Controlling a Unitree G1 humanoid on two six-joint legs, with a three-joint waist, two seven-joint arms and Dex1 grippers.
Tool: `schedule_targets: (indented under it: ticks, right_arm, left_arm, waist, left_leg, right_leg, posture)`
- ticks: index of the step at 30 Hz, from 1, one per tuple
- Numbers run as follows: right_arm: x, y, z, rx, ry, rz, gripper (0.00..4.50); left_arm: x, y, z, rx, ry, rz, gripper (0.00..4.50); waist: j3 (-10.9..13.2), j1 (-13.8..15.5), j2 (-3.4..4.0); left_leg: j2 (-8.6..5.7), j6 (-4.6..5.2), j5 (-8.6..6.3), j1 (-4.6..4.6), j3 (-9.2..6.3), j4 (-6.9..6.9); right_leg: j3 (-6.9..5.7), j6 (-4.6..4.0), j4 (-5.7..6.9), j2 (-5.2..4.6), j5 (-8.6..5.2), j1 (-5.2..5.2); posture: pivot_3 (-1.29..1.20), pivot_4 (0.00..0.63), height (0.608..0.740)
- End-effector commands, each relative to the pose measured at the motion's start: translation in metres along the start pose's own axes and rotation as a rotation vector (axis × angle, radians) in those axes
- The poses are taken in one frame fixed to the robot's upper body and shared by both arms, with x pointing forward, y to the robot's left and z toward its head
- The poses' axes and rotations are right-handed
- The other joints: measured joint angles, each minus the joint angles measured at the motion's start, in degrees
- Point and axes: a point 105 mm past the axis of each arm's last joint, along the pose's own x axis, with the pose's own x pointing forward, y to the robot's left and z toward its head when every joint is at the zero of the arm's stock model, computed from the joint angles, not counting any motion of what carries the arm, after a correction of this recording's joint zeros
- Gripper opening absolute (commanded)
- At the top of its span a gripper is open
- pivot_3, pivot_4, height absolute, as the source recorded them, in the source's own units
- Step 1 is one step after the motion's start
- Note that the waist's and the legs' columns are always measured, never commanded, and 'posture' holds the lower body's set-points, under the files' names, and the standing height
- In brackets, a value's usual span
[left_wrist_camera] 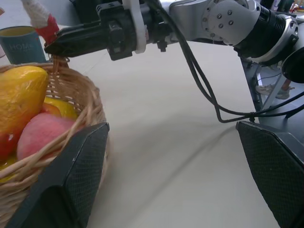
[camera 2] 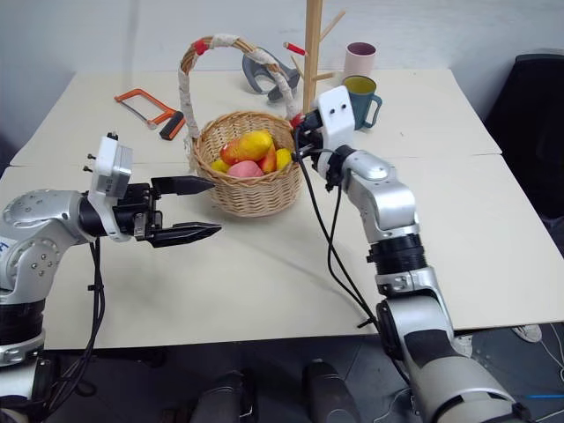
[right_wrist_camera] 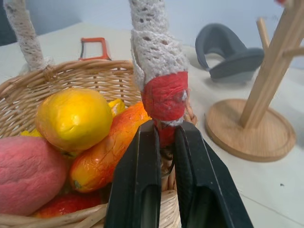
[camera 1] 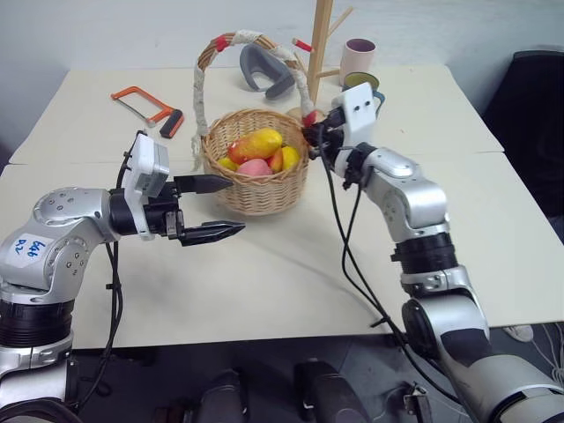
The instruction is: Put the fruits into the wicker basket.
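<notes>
Right gripper (right_wrist_camera: 164, 137) clamps the red-wrapped handle base of the round tan wicker basket (camera 1: 264, 189); light, stiff weave, loaded with smooth mango-like fruits (camera 1: 257, 143) just below; left gripper (camera 1: 216, 208) gapes.

Hacksaw (camera 1: 147, 107), grey headrest (camera 1: 264, 70), wooden mug tree (camera 1: 319, 53), pink cup (camera 1: 358, 60) and teal mug (camera 2: 362, 96) occupy the table (camera 1: 264, 264).

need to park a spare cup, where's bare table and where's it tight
Bare table lies in front of the wicker basket, and beside the hacksaw. It is crowded behind the basket: wooden stand, grey holder, mugs.
</notes>
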Motion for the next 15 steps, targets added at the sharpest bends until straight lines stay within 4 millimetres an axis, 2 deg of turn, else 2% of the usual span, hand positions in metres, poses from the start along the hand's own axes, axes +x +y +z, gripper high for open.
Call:
schedule_targets:
  ticks: [1, 5, 8, 11, 15]
  right_arm:
    - [-0.041, -0.022, 0.049, -0.073, -0.146, -0.036, 0.07]
    - [-0.11, -0.059, 0.051, -0.189, -0.08, -0.119, 0.07]
    - [-0.156, -0.092, 0.046, -0.182, -0.022, -0.25, 0.07]
    - [-0.184, -0.112, 0.039, -0.173, 0.007, -0.359, 0.07]
    - [-0.206, -0.123, 0.017, -0.102, 0.026, -0.433, 0.07]
  left_arm:
    - [0.003, -0.005, 0.011, 0.038, -0.04, -0.038, 4.5]
    - [0.01, -0.007, 0.008, 0.039, -0.038, -0.083, 4.5]
    - [0.015, -0.005, 0.01, 0.04, -0.049, -0.111, 4.5]
    - [0.02, -0.003, 0.011, 0.042, -0.052, -0.141, 4.5]
    - [0.026, -0.001, 0.013, 0.045, -0.052, -0.18, 4.5]
  waist:
    - [0.0, 0.4, 0.0]
    - [0.0, 2.0, 0.0]
    - [0.0, 2.5, 0.0]
    - [0.0, 1.8, 0.0]
    - [0.0, 1.2, 0.02]
  left_leg:
    - [-0.01, 0.0, 0.0, -0.06, -0.07, 0.03]
    - [-0.03, 0.07, -0.04, -0.11, -0.1, 0.06]
    - [-0.03, 0.1, -0.07, -0.09, -0.05, 0.07]
    - [-0.02, 0.1, -0.05, -0.03, 0.04, 0.11]
    - [0.0, 0.1, -0.03, 0.47, 0.21, -0.08]
  right_leg:
    - [-0.05, 0.0, -0.04, -0.01, 0.0, 0.0]
    - [-0.08, 0.02, -0.23, -0.02, 0.01, 0.05]
    - [-0.05, 0.04, -0.37, 0.0, 0.02, 0.13]
    - [0.04, 0.09, -0.36, 0.07, 0.05, 0.16]
    - [0.21, 0.09, -0.24, 0.15, 0.05, 0.41]
  posture:
    - [0.0, 0.15, 0.74]
    - [0.0, 0.15, 0.74]
    - [0.0, 0.15, 0.74]
    - [0.0, 0.15, 0.74]
    - [0.0, 0.15, 0.74]
